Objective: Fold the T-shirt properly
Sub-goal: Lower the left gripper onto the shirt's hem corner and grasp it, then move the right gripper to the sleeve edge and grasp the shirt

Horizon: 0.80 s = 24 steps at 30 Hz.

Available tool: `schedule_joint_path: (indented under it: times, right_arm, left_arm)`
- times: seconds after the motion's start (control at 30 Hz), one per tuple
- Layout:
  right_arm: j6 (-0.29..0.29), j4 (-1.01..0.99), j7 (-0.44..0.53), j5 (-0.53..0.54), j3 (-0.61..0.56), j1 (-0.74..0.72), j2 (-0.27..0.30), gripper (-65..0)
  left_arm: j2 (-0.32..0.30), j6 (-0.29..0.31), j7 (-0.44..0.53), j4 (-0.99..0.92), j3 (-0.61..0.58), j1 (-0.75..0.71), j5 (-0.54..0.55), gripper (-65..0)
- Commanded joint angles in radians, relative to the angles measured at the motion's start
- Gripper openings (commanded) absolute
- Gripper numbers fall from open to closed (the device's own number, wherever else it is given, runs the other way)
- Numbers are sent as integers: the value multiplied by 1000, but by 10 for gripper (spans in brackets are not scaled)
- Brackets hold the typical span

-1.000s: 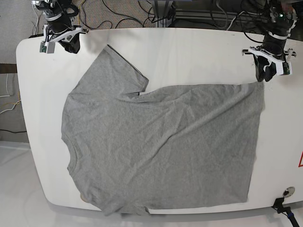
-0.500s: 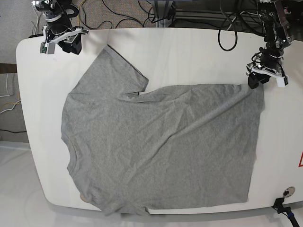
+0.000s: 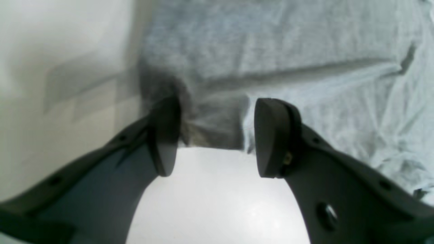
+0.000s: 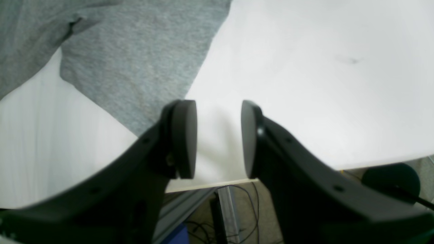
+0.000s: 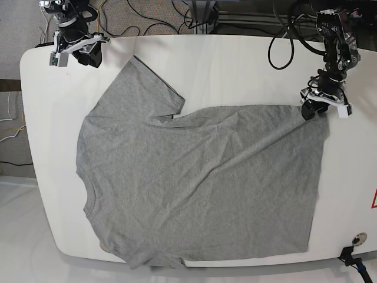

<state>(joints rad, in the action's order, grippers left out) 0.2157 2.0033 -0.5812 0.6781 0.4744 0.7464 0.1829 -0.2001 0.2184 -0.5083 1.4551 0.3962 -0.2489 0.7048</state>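
Item one, the table [image 5: 235,65]: we record a white top with rounded corners, filling most of the base view, with dark cables [image 5: 153,17] trailing on the floor beyond its far edge.

Item two, the T-shirt [image 5: 200,183]: heather-grey, plain and wrinkled. We find it lying flat across the middle of the table, covering most of its width. In the base view the neck faces that view's left edge and the hem runs down that view's right side. One sleeve [image 5: 144,88] is spread toward the far left corner; the other reaches the table's near edge at the bottom of the picture.

Item three, the left gripper [image 5: 315,109]: we note it lowered at the far hem corner of the shirt, on the base view's right. From its wrist camera the left gripper [image 3: 212,135] stands with jaws parted, bare white table below and grey cloth directly ahead. The shirt's corner lies in the gap between the two fingertips [image 3: 271,135], yet the pads are apart and clamp nothing; whether either pad touches the cloth we cannot tell.

Item four, the right gripper [image 5: 82,53]: we place it near the table's far left corner in the base view, just beyond the spread sleeve. Its wrist camera shows the right gripper [image 4: 218,135] with jaws parted and nothing between them, above bare table close to the edge, the sleeve's cloth just beside one finger.
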Motion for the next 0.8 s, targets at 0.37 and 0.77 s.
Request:
schedule_joint_path:
  times: [0.37, 0.77]
  right_arm:
    - [24, 7, 10, 21, 12, 9, 12, -442]
    - [54, 6, 6, 18, 12, 11, 12, -438]
  left_arm:
    - [-3, 16, -45, -63, 13, 67, -15, -313]
    - [-2, 64, 46, -66, 17, 97, -1, -650]
